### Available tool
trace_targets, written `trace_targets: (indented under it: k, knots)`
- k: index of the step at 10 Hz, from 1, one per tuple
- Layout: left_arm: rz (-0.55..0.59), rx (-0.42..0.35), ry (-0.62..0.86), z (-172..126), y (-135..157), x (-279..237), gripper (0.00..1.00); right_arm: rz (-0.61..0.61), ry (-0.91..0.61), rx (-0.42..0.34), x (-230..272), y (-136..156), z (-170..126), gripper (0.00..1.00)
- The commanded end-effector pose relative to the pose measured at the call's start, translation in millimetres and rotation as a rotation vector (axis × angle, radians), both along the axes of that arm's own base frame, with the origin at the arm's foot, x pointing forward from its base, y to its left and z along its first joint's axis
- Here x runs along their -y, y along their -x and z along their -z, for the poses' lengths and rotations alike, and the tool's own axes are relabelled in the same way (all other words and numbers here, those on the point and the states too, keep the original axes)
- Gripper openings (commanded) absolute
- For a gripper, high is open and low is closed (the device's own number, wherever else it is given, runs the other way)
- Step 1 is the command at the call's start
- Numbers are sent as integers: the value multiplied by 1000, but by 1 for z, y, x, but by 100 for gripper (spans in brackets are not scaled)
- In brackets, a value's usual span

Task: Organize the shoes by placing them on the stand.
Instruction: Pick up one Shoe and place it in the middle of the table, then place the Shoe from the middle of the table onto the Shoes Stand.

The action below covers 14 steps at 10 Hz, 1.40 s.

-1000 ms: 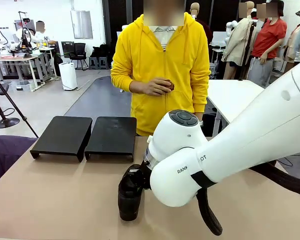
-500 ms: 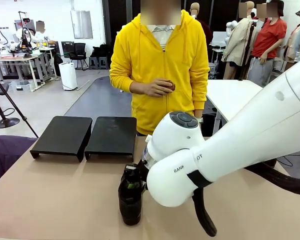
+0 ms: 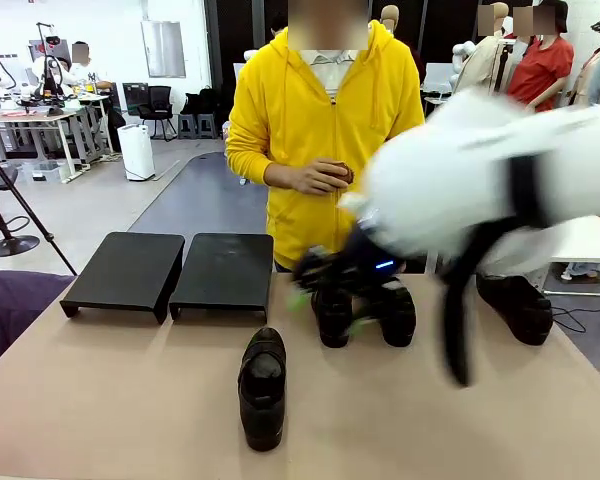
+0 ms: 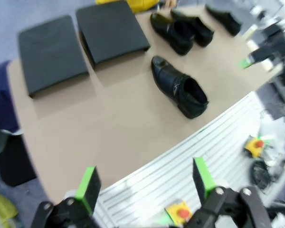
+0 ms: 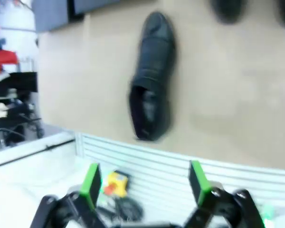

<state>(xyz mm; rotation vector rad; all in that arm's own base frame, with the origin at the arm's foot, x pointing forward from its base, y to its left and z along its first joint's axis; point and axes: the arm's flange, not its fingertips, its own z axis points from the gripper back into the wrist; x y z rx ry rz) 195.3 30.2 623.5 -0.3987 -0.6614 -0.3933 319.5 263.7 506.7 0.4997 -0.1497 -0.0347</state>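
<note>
Lifted away, right end effector [image 5: 143, 183] gapes (empty); four shoes [image 3: 262, 385], two stand sections [image 3: 125, 270].

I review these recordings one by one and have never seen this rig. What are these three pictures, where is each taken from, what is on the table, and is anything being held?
This is a two-armed robot at a table, with a person in a yellow hoodie standing across from it. The front view comes from a fixed camera between the arms. The white blur on its right side is the right arm. The other two pictures come from cameras on the wrists, each looking along that gripper's green-padded fingers. The left gripper and the right gripper both stand open and hold nothing. On the table lie four black shoes: one nearest the robot, two side by side mid-table, one at the right. The stand, two flat black sections, sits at the far left, and no shoe is on it yet.
</note>
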Motion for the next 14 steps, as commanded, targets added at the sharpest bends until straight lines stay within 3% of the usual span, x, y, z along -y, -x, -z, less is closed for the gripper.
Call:
trace_targets:
  k: [1,4,6,7,8,14]
  knots:
    - [12,2,4,0,0,-1,100,-78,167,20,155,20,-54,100]
    - [12,2,4,0,0,-1,100,-61,92,-10,307,13,-68,100]
    - [12,2,4,0,0,-1,100,78,-9,-38,374,29,-67,100]
    - [12,2,4,0,0,-1,100,112,-69,6,389,42,-67,100]
    - [12,2,4,0,0,-1,100,67,23,-37,391,36,-62,100]
    - [12,2,4,0,0,-1,100,67,23,-37,391,36,-62,100]
